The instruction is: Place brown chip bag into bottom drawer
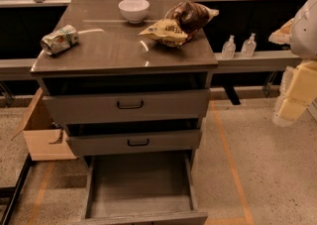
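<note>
One chip bag (178, 23) lies crumpled on the cabinet's top surface (114, 45), toward the right rear. Its dark brown end points to the back and its pale yellow panel faces front-left. My gripper (290, 107) is at the right edge of the view, well apart from the bag, out past the cabinet's side and higher than the top. It shows only as pale blurred blocks, so I take the lowest one to be the gripper, and I cannot tell whether it is released or clenched. The bottom drawer (141, 179) is pulled out toward me, below two upper drawers (130, 105) that each stand slightly out.

Dark lettering runs across the bag's yellow panel, but I cannot read it. A white bowl (133, 9) stands near the bag, to its left. A dented can (59, 39) lies on its side by the left edge; its label is green and white, the wording illegible. Two small bottles (229, 47) stand on a ledge right of the cabinet.
</note>
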Motion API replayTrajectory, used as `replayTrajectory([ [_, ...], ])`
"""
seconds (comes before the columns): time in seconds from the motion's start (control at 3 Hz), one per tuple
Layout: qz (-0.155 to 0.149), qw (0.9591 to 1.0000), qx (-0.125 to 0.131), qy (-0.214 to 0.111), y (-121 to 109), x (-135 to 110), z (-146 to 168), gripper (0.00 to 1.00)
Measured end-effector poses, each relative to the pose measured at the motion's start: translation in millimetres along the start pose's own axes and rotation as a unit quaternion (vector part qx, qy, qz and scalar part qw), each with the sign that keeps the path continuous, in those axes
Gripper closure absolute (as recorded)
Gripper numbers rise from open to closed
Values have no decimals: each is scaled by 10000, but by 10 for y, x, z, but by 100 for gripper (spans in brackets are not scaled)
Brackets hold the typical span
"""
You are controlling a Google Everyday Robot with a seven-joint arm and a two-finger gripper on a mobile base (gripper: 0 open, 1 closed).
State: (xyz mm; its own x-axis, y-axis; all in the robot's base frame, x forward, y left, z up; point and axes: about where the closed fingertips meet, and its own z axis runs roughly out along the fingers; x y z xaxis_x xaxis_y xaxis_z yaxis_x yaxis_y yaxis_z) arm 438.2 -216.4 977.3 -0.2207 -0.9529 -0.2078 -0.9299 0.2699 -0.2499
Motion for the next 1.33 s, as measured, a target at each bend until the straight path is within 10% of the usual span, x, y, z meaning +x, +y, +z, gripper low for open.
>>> replayTrajectory([
  [0.67,171,9986,346,-353,-315,-49,8,0],
  [1.33,120,9733,2006,-1107,-1658,-115,-72,0],
])
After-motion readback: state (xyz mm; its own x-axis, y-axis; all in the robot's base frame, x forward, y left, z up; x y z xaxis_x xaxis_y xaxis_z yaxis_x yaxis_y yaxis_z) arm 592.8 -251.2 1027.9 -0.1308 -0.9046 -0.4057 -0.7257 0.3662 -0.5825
